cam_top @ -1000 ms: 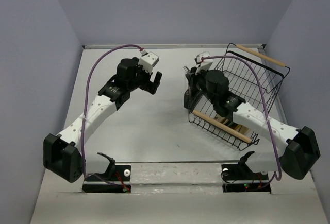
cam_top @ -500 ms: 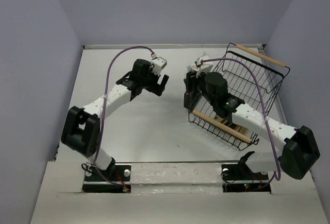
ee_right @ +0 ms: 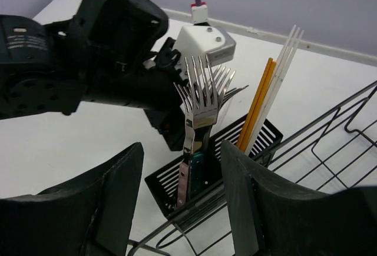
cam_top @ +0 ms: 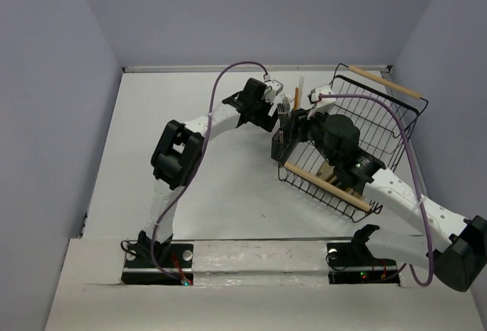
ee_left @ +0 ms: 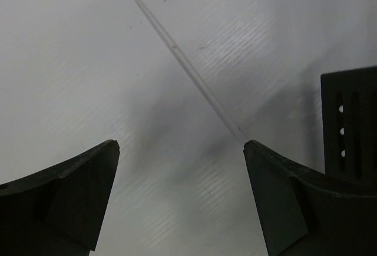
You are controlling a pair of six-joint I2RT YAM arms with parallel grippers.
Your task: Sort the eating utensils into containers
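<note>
Left claw (ee_left: 179,145) hangs wide open, empty, over a pale chopstick (ee_left: 188,67) lying on the tabletop (ee_left: 70,62) beside the holder (ee_left: 350,120). Likely pickup step: next, lower and pinch it. Right claw (ee_right: 182,147) gapes empty too.

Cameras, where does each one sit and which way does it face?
Top external: high behind the robot, looking down at the table; left arm and right arm show.
Left wrist: on the left hand, facing down at a pale chopstick; both fingers show.
Right wrist: on the right hand, facing the forks in the cutlery holder; both fingers show.
Shared: both wrist views catch the cutlery holder.
</note>
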